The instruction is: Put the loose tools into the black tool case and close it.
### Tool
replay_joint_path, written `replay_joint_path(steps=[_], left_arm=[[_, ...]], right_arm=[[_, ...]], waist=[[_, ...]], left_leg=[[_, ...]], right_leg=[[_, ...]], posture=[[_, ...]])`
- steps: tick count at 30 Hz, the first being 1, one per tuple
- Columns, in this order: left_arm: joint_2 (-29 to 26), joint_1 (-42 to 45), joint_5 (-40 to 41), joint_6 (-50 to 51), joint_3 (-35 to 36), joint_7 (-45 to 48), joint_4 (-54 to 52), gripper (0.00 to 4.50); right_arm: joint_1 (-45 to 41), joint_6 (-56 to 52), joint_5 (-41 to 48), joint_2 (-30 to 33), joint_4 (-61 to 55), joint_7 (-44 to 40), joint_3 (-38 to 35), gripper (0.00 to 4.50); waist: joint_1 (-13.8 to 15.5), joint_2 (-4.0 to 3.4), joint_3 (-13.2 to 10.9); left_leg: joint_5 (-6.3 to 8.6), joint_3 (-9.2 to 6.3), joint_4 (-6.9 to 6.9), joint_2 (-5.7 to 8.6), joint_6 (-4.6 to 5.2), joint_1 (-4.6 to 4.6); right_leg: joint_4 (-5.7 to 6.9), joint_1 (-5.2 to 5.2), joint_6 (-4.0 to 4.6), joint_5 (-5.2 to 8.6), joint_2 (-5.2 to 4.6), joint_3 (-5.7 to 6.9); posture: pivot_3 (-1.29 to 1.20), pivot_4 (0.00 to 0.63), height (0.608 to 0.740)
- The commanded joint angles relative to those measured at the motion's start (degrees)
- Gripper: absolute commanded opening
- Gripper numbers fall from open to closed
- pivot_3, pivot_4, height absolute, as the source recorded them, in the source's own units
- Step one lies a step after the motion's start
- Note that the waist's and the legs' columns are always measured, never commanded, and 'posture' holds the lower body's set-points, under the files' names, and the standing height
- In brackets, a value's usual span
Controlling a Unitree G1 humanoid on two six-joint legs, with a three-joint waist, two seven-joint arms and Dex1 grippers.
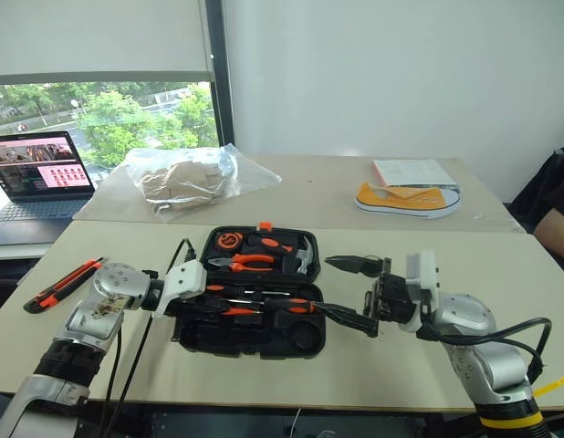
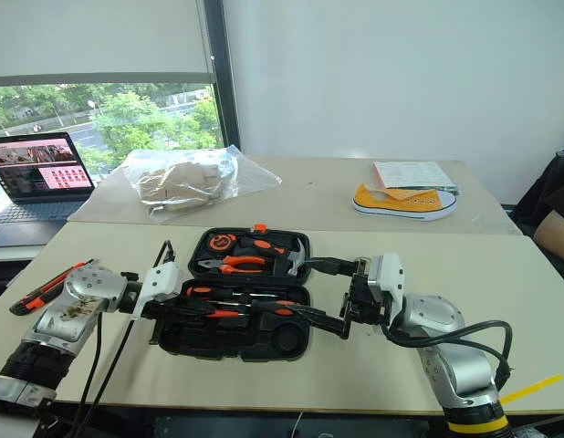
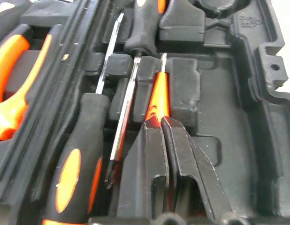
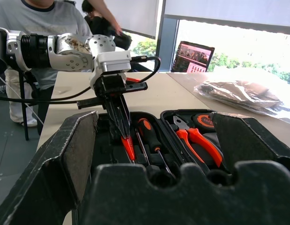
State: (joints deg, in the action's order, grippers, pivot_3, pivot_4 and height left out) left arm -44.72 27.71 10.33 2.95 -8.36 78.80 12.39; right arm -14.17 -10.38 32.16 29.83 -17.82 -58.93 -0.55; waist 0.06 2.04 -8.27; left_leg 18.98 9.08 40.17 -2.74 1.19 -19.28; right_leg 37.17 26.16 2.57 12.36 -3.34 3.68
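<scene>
The left gripper point(image 4: 127, 139), pinched shut on the small orange pen-like tool point(image 3: 158, 96), seats it in the black tool case point(image 1: 305, 342); release comes next, while the right gripper point(image 1: 350, 294) waits wide open, empty, beside the case.

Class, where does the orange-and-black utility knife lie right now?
The orange-and-black utility knife lies on the table at the robot's left, outside the open black tool case, beyond the left arm.

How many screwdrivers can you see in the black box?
2. Both lie side by side in the near half of the black tool case: one screwdriver by the hinge, the other screwdriver pointing the opposite way beside it. Others may be hidden.
</scene>
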Motion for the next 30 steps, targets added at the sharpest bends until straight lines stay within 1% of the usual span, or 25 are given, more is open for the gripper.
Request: replay_joint_path(steps=[1,6,9,14,17,20,23,26,27,28,30], left_arm=[[-0.99,-1.45,-1.31,3.03,-0.5,-1.32,-1.36,0.11],[-1.33,-2.8,-1.94,5.53,-0.75,-3.01,-2.29,0.11],[-2.3,-4.45,-1.0,6.06,-0.76,-1.57,-3.08,0.11],[-0.99,-4.63,1.77,3.15,1.94,-2.03,-3.0,0.11],[1.47,-2.93,6.2,2.06,5.84,-3.01,-2.7,0.11],[0.26,-3.76,8.14,2.4,8.12,-1.63,-2.71,0.11],[-1.55,-7.91,11.28,2.59,13.39,-1.49,-3.54,0.11],[-2.17,-15.39,13.43,1.23,21.55,-5.04,-5.1,0.11],[-1.69,-18.53,13.85,0.55,25.03,-7.24,-5.77,0.62],[-1.17,-22.42,14.25,0.44,28.88,-9.5,-6.57,0.8],[0.08,-28.51,14.99,-0.2,34.69,-12.86,-7.79,1.45]], right_arm=[[0.09,1.49,0.01,-0.33,-0.7,-0.1,-0.31,4.5],[0.01,1.35,0.14,-0.49,-0.7,-0.09,-0.3,4.5],[-0.03,1.33,0.16,-0.6,-0.69,-0.07,-0.23,4.5],[-0.24,1.56,0.01,-0.98,-0.28,-0.05,-0.18,4.5],[-0.31,1.49,-0.03,-1.17,-0.27,-0.08,-0.18,4.5],[-0.01,1.55,-0.09,-1.12,-0.38,-0.2,-0.25,4.5],[0.34,1.72,0.31,-0.95,-0.68,-0.23,-1.01,4.5],[0.72,2.3,0.93,-1.16,-0.71,-0.24,-1.99,4.5],[0.77,2.64,0.96,-1.25,-0.64,-0.35,-2.12,4.5],[0.79,3.09,1.02,-1.38,-0.51,-0.64,-2.14,4.5],[0.9,4.17,0.83,-1.61,-0.11,-1.11,-2.06,4.5]], waist=[[-0.01,-0.01,0.01],[-0.01,-0.02,0.02],[-0.12,-0.03,0.02],[-0.09,-0.07,0.05],[0.0,-0.06,0.04],[-0.04,-0.04,0.04],[-0.58,-0.05,0.04],[-1.04,-0.05,0.04],[-1.08,-0.05,0.03],[-1.07,-0.05,0.03],[-1.01,-0.05,0.03]], left_leg=[[0.0,0.0,0.0,0.0,0.0,0.01],[0.0,0.0,0.02,-0.01,0.0,0.03],[0.0,0.0,0.02,-0.01,0.0,0.05],[-0.01,0.0,0.03,-0.05,-0.01,0.04],[-0.01,0.0,0.05,-0.04,0.0,0.02],[0.0,-0.02,0.1,-0.05,0.0,-0.03],[0.0,-0.01,0.07,-0.05,0.01,-0.01],[0.0,-0.01,-0.08,-0.09,0.0,0.02],[0.0,-0.01,-0.1,-0.1,0.0,0.02],[0.0,-0.02,-0.12,-0.12,0.0,0.01],[0.01,-0.01,-0.14,-0.13,0.0,0.01]], right_leg=[[0.0,0.0,0.0,0.0,0.0,-0.01],[0.02,-0.03,0.0,0.0,0.0,-0.03],[0.03,-0.05,0.0,0.0,0.0,-0.04],[0.04,-0.04,0.0,0.0,0.01,-0.03],[0.04,-0.03,0.0,0.0,0.0,-0.03],[0.01,-0.02,0.01,0.0,0.01,0.02],[0.01,-0.01,0.01,0.0,0.01,0.01],[-0.02,0.03,0.01,0.0,-0.03,-0.01],[-0.03,0.03,0.01,0.0,-0.03,-0.01],[-0.06,0.04,0.0,0.0,-0.05,0.02],[-0.08,0.07,0.0,0.0,-0.08,0.01]], posture=[[0.0,0.15,0.74],[0.0,0.15,0.74],[0.0,0.15,0.74],[0.0,0.15,0.74],[0.0,0.15,0.74],[0.0,0.15,0.74],[0.0,0.15,0.74],[0.0,0.15,0.74],[0.0,0.15,0.74],[0.0,0.15,0.74],[0.0,0.15,0.74]])
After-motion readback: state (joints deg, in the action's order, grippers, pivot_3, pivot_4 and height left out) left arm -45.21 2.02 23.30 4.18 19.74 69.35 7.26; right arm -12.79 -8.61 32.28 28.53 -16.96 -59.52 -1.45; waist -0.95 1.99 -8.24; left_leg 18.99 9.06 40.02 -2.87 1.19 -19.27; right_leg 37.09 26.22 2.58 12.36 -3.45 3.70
